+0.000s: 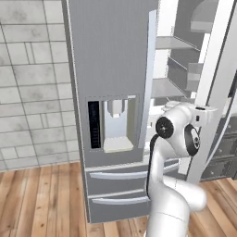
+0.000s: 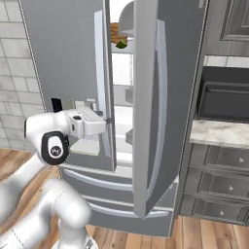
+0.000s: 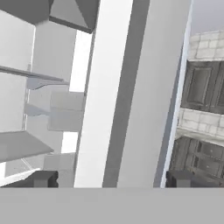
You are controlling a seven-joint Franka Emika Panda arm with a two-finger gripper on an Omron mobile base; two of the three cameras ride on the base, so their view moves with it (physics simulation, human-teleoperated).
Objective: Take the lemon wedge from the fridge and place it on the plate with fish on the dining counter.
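Lemon wedge (image 2: 121, 44), small and yellow-green, sits on an upper shelf inside the tall grey French-door fridge (image 1: 111, 69), beside a brown stack (image 2: 115, 33). My fingers (image 3: 43, 178) are spread wide apart, released, just short of the edge of the open right door (image 3: 127, 87), grasping nothing.

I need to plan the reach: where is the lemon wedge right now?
In the right base view the lemon wedge sits high inside the fridge, seen through the gap between its doors, just below a stack of brown discs.
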